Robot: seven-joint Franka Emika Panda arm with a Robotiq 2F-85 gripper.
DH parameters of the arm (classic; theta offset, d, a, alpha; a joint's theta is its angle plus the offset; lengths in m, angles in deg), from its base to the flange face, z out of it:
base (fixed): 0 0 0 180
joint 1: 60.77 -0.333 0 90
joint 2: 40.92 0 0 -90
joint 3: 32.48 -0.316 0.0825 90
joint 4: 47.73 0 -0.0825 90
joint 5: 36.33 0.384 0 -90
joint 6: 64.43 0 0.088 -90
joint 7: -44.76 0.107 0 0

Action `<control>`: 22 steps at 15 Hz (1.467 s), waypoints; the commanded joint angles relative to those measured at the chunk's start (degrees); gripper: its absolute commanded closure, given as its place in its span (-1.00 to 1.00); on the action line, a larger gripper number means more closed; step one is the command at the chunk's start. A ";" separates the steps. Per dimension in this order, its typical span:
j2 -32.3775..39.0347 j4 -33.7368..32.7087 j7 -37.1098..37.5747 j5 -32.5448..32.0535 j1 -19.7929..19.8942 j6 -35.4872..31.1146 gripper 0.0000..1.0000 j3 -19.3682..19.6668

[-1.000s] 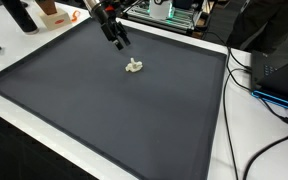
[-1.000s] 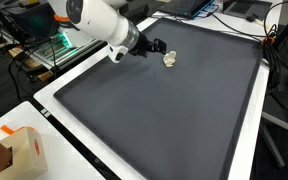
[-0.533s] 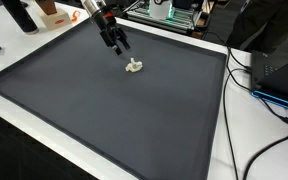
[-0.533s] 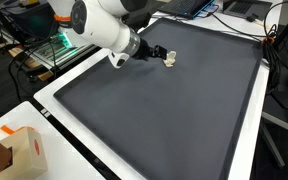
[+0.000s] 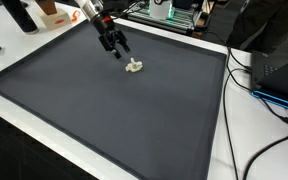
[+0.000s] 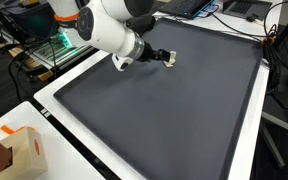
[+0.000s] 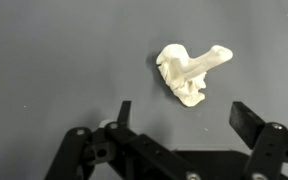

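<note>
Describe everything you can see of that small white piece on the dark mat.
The white piece is small, cream-coloured and matte, and looks like plastic. It has a lumpy body with a stubby arm sticking out to one side, and it seems intact. It lies alone on its side on the dark mat, touching nothing else. The open gripper hovers close by, clear of it.

surface: dark mat (image 5: 104, 120) | on it: small white figure (image 5: 134, 67)
</note>
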 commanded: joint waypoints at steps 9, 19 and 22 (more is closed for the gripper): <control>2.71 -8.78 17.80 -16.63 -2.34 3.84 -1.00 1.51; 7.32 -25.83 39.23 -46.33 -7.34 16.26 -1.00 0.96; 9.89 -32.21 42.51 -54.22 -9.88 21.81 -1.00 0.44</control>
